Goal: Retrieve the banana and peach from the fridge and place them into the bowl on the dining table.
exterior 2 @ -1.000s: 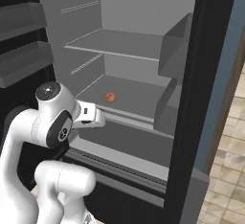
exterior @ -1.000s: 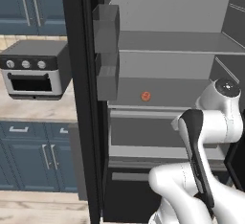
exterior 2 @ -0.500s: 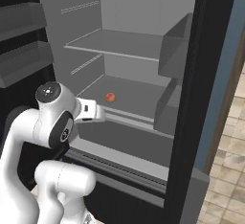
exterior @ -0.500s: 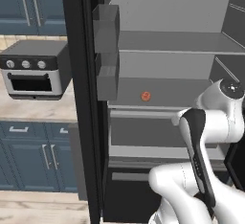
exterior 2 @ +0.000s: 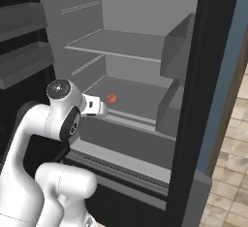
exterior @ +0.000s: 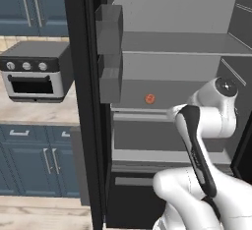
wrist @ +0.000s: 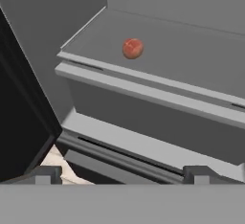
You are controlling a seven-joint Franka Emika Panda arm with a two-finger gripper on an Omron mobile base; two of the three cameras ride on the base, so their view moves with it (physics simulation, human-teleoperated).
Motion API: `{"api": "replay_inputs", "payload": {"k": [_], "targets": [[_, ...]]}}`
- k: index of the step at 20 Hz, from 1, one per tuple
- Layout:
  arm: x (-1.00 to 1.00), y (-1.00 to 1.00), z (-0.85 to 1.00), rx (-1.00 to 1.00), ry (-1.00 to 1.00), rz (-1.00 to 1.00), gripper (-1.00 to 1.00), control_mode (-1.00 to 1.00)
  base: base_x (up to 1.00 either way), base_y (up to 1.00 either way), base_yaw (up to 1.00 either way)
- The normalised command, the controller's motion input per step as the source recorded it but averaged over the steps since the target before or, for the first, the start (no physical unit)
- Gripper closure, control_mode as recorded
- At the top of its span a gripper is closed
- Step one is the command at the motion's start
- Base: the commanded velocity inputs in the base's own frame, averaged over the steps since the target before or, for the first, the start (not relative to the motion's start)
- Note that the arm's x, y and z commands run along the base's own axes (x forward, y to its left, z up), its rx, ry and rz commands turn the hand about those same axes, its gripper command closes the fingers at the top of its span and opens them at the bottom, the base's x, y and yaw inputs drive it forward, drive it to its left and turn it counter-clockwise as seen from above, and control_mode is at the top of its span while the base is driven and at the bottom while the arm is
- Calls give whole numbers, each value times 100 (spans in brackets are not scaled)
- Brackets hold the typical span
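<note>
Here the robot's pincer hangs in front of an open fridge, its two dark finger tips spread wide apart at the bottom of the hand view, with nothing between them. It points into the fridge from outside, above the front of a closed grey drawer and slightly higher than the shelf above that drawer. On that light grey shelf sits the peach, a small round orange-red fruit, alone, a little way back from the shelf's front edge and well apart from the pincer. From the right base view the peach lies just beyond the white hand, deeper in the fridge; from the left base view it shows near the middle of the same shelf, to the left of the arm's upper joint. An upper shelf is bare in what can be seen, and the door bins on the open door look empty. A countertop oven stands on the kitchen worktop left of the door. No banana can be made out from these angles. The step in hand looks like the reach for the peach. To do it well, the pincer should probably stay high enough to clear the shelf's front lip, then travel in level so the fruit sits centred between the fingers before they close. Because the peach is round and on a smooth shelf, a glancing touch from one finger would likely roll it deeper, so both fingers should meet its widest part at once.
</note>
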Motion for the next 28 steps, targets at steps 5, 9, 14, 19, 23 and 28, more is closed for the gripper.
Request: {"api": "replay_inputs", "payload": {"k": [5,9,14,19,23,28], "targets": [[78,0,0,12,0,0,-100,-100,0,0,0],[79,0,-5,3,1,0,-100,-100,0,0,0],[64,1,-27,0,0,0,-100,-100,0,0,0],[62,0,-23,0,1,0,-100,-100,0,0,0],[51,3,-27,-1,1,0,-100,-100,0,0,0],[50,4,-28,-1,2,0,-100,-100,0,0,0]]}}
